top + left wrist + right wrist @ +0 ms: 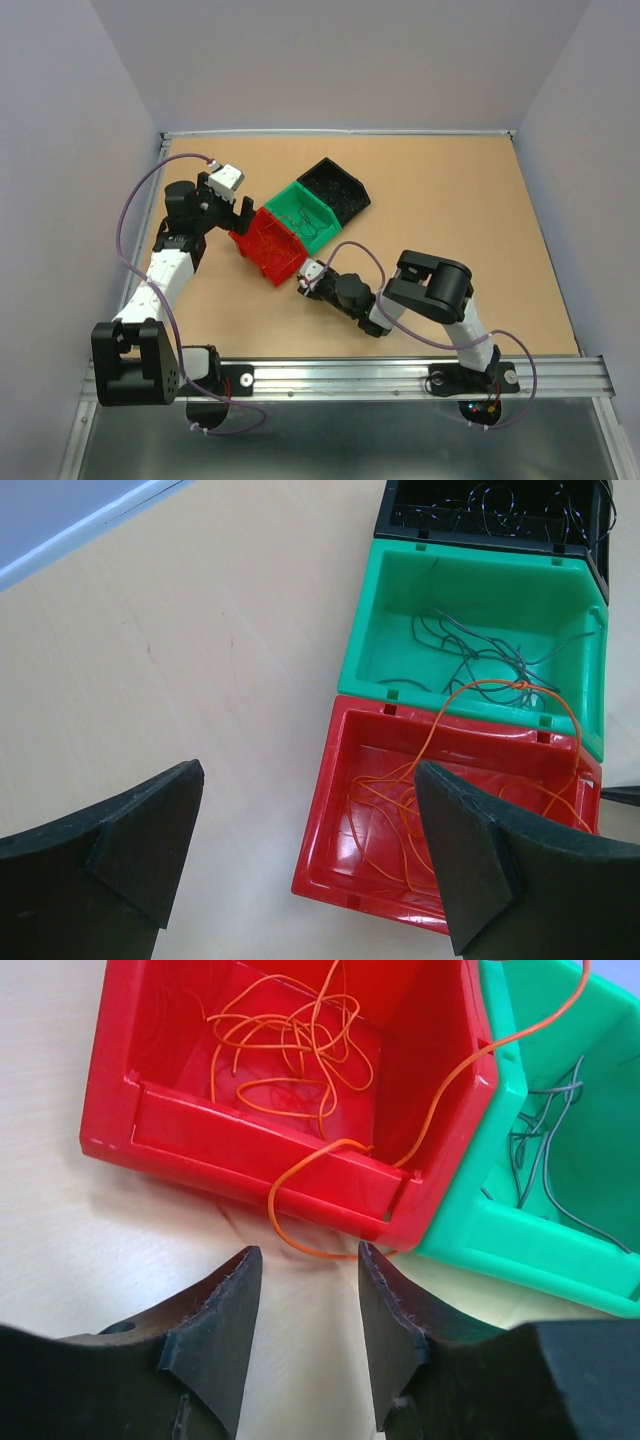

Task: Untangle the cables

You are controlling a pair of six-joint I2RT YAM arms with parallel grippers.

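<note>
One orange wire (272, 1200) trails over your red bin's (220, 1140) wall. Your left claw (310, 780) is spread wide; right claw (308, 1260) partly spread, empty.

Lab bench (450, 200) inside grey enclosure (340, 60)

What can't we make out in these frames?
Orange cable: right wrist view, its far end leaves the top edge.
Black bin: left wrist view, top edge crops it; overhead, its contents are too small.
Red bin: left wrist view, left gripper finger hides one near corner.
</note>
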